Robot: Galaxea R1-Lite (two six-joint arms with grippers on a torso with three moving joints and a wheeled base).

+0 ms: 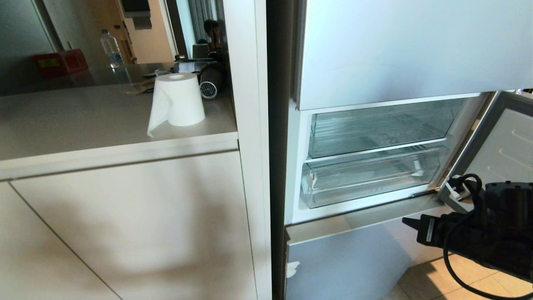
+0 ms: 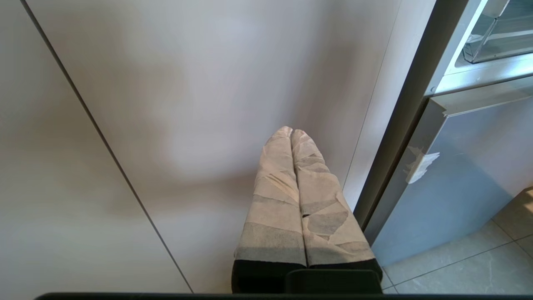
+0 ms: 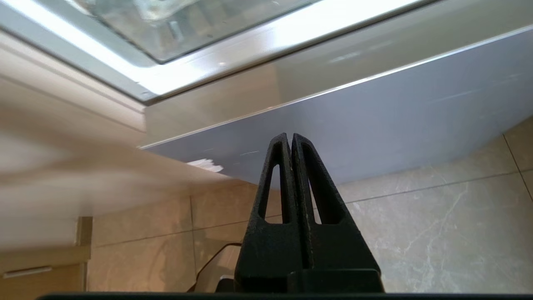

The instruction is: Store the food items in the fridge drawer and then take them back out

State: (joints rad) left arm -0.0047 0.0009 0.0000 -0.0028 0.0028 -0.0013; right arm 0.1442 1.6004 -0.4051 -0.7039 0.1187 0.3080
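Observation:
The food items are out of view. In the head view the fridge stands open; the fridge drawer (image 1: 370,177), a shallow clear tray with white tape at its left front corner, sits pushed in under a deeper clear bin (image 1: 383,127). My right gripper (image 1: 407,222) (image 3: 290,137) is shut and holds nothing. It hangs low at the right, in front of the grey lower door (image 3: 416,108) and below the drawer. My left gripper (image 2: 291,131), with taped fingers, is shut and empty, and points at the beige cabinet panel (image 2: 187,104) beside the fridge.
The open fridge door (image 1: 499,141) stands at the right, close above my right arm. A counter (image 1: 83,121) on the left carries a paper roll (image 1: 179,100), a water bottle (image 1: 111,48) and a red box (image 1: 60,62). Tiled floor (image 3: 437,233) lies below.

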